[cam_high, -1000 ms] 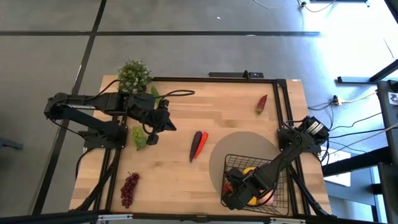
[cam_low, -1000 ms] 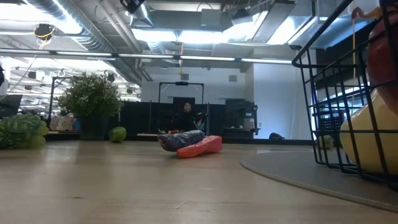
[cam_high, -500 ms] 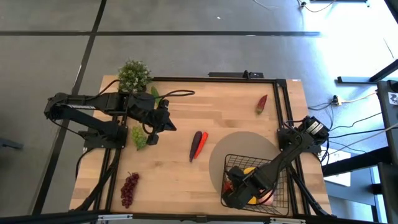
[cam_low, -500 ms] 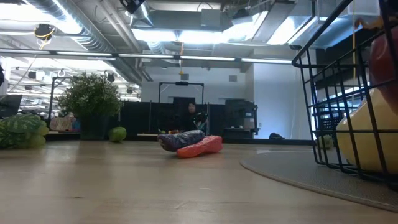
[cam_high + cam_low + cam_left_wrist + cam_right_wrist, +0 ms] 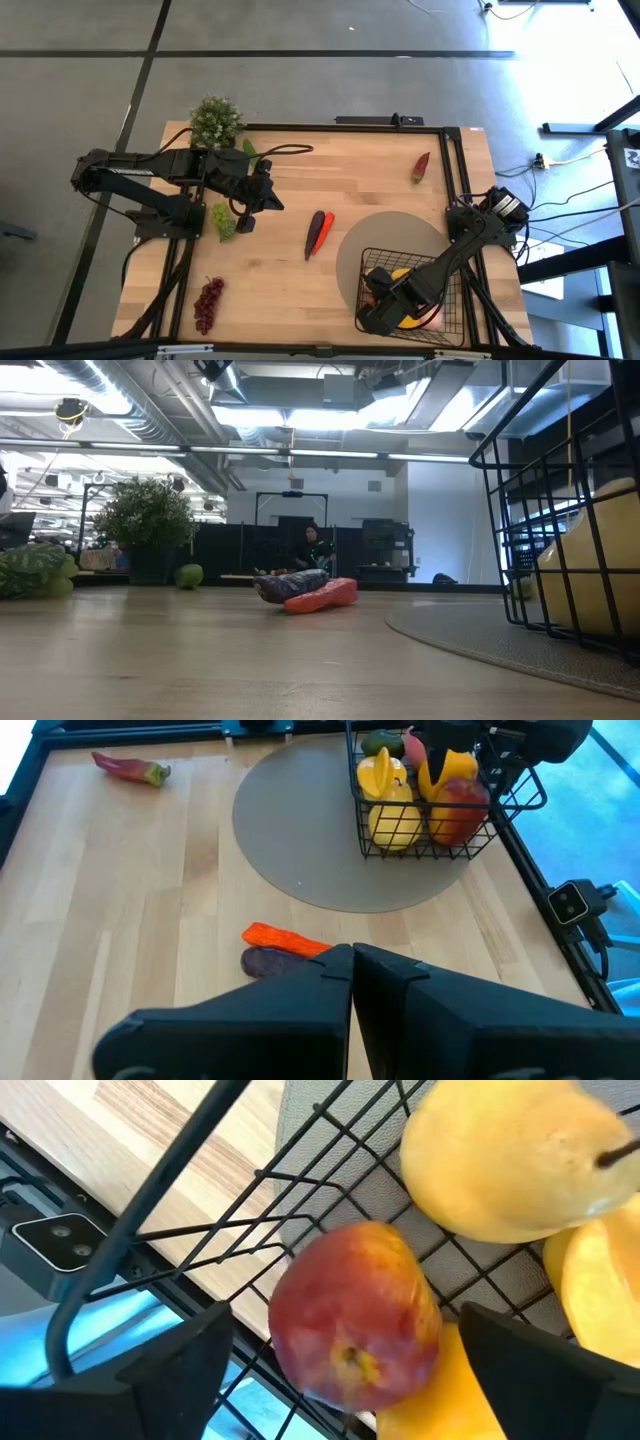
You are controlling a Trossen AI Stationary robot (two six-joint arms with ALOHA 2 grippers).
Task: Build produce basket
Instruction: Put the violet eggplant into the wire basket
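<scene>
Right gripper [image 5: 385, 308]: I see it inside the basket [image 5: 452, 305], lower right of the high view; jaws spread wide, pinching nothing, either side of the red apple [image 5: 355, 1328].
Left gripper [image 5: 272, 199]: parked left of centre in the high view, above the bench [image 5: 370, 190]; jaws pressed together, empty.
Basket contents: apple lying loose among yellow fruit [image 5: 393, 820] and a yellow pepper [image 5: 450, 768].
Basket position: on the round grey mat [image 5: 385, 235].
Still on the bench: purple and orange vegetables [image 5: 318, 231] at centre, red chili [image 5: 421, 166] upper right, green grapes [image 5: 224, 220] beside the left gripper, purple grapes [image 5: 207, 302] lower left.
Potted plant [image 5: 216, 122]: upper left corner of the bench.
</scene>
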